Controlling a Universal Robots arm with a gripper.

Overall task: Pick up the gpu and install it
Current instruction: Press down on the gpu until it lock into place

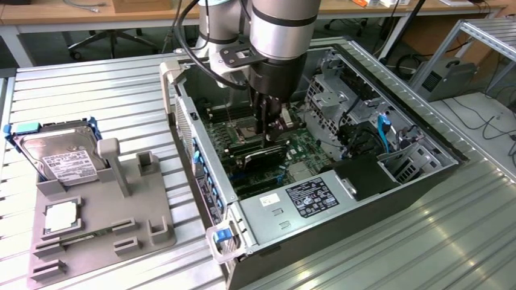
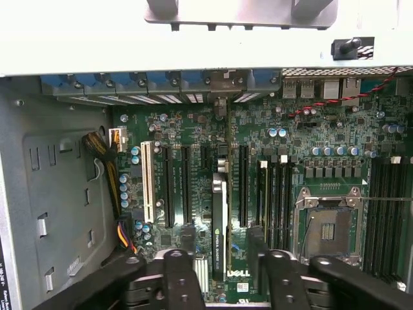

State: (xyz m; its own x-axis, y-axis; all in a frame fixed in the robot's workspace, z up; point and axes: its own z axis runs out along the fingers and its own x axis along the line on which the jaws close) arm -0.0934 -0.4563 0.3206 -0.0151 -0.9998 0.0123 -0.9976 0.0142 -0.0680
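One gpu (image 2: 220,219) on edge between narrow jaws, (slot-deep) over the motherboard (image 2: 193,129).

— Where's the case from my seat?

— I see the open computer case (image 1: 322,151) at centre in the exterior view, with the fixture tray (image 1: 96,223) at its nine o'clock. The hard drive (image 1: 60,154) stands at the tray's eleven o'clock, the small chip (image 1: 62,217) on it at nine.

— And the card?

— The gpu (image 2: 219,226) stands on edge among the motherboard (image 2: 258,148) slots, the gripper (image 2: 219,258) straddling it. The CPU socket (image 2: 326,226) sits at its three o'clock in the wrist view.
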